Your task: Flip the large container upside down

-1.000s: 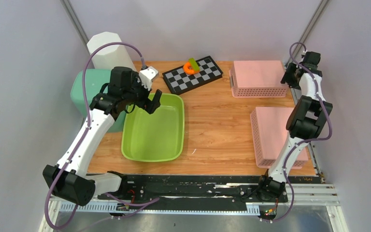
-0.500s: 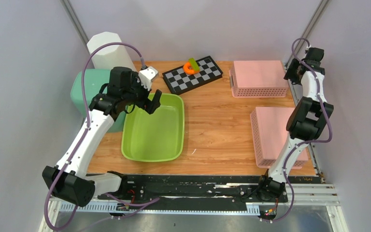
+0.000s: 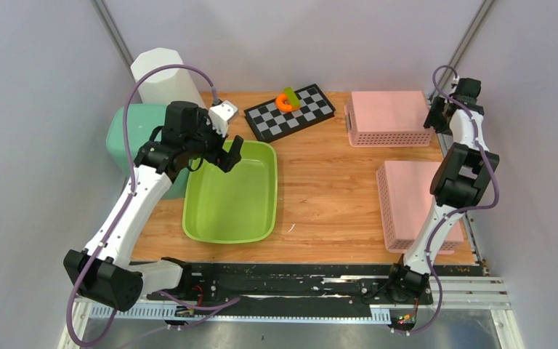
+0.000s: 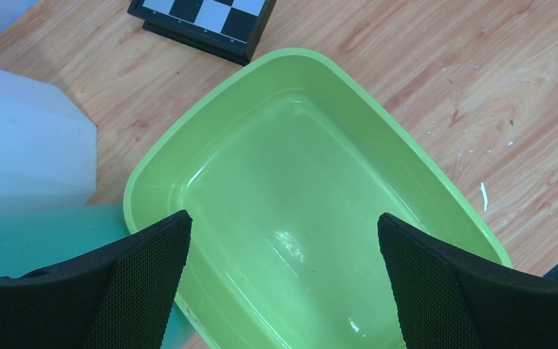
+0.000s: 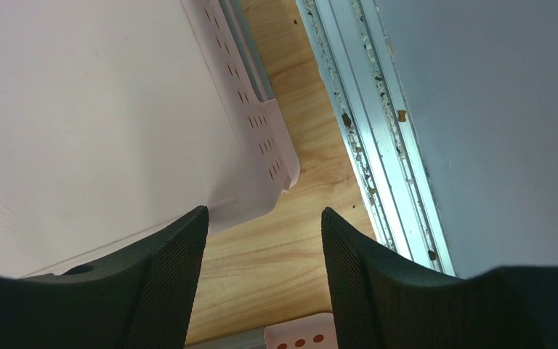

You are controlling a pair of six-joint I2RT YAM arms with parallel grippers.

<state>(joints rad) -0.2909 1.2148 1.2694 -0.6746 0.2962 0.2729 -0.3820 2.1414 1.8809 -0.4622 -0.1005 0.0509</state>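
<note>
The large container [image 3: 230, 196] is a lime green tub standing open side up on the left half of the table; in the left wrist view the large container [image 4: 298, 174] fills the middle and holds nothing. My left gripper [image 3: 214, 160] hovers over its far left corner, open wide, and my left gripper [image 4: 282, 218] has nothing between its fingers. My right gripper [image 3: 436, 116] is at the far right edge, open beside the far pink basket [image 3: 387, 116]. In the right wrist view my right gripper [image 5: 264, 212] has bare wood and parts of the pink baskets in view between its fingers.
A second pink basket [image 3: 414, 203] lies bottom up at the near right. A checkerboard [image 3: 290, 111] with an orange and green piece [image 3: 286, 100] sits at the back. A teal bin [image 3: 127, 138] and a white container [image 3: 163, 73] stand left of the tub. A metal rail [image 5: 363, 123] borders the right.
The right wrist rose slightly toward the back and came back down to about where it was. The left arm and the green tub have not moved.
</note>
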